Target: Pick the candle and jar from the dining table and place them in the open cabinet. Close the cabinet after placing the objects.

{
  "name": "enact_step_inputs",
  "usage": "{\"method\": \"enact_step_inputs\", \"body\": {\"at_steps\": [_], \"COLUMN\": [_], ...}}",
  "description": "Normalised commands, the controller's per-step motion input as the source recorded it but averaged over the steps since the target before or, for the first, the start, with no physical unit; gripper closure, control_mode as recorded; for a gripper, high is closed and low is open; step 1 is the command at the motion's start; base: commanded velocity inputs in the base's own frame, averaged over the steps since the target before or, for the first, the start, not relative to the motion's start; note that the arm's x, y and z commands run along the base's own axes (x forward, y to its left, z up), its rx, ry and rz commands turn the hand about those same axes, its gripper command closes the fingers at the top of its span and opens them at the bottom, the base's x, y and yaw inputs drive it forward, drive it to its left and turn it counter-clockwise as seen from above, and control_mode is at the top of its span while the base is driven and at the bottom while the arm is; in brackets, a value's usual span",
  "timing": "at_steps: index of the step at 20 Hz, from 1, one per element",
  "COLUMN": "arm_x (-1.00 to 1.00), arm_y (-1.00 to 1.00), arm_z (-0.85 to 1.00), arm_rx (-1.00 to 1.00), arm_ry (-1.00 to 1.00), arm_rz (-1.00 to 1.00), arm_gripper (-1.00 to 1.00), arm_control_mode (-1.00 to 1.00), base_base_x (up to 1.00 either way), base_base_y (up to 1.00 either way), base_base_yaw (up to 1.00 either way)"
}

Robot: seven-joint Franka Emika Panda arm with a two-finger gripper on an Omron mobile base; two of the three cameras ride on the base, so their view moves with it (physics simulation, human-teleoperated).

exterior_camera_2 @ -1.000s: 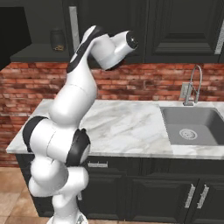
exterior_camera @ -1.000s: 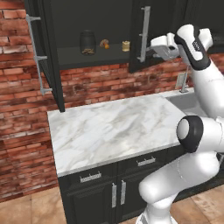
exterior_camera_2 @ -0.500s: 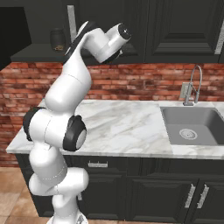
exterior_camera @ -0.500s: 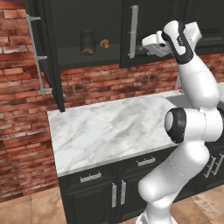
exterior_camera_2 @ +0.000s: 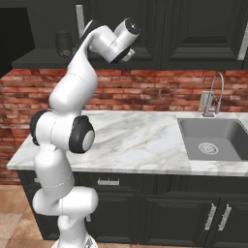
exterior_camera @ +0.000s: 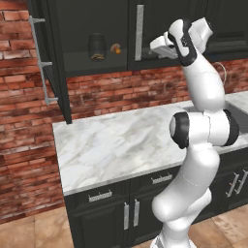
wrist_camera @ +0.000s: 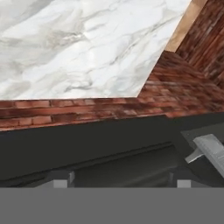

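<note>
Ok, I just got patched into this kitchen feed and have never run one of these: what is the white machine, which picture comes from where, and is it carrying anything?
The white machine is a jointed robot arm on a base that can drive. Two pictures come from cameras on that base, behind the arm to its left and right, looking forward over the marble dining table. The third comes from a camera on the hand, looking along the gripper down at the marble and the brick wall.

The arm is raised to the black upper cabinet. On its shelf stand the dark jar and, beside it, a tiny orange-tan item. One cabinet door stands open at the left. The gripper is open and carries nothing. A sink sits in the marble to the right.
</note>
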Motion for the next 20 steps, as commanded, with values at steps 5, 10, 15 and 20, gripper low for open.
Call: {"method": "enact_step_inputs", "body": {"at_steps": [5, 10, 15, 20], "arm_x": [0.31, -0.15, -0.52, -0.77], "arm_y": [0.00, 0.02, 0.14, 0.26], "arm_z": [0.10, 0.25, 0.12, -0.26], "arm_rx": [-0.09, -0.03, -0.07, -0.18], "arm_ry": [0.00, -0.02, -0.08, -0.13], "arm_rz": [0.00, 0.00, 0.00, 0.04], "arm_gripper": [-1.00, -1.00, -1.00, -1.00], "arm_control_mode": [-1.00, -1.00, -1.00, -1.00], "base_base_x": [0.00, 0.00, 0.00, 0.00], "base_base_y": [0.00, 0.00, 0.00, 0.00], "base_base_yaw": [0.00, 0.00, 0.00, 0.00]}}
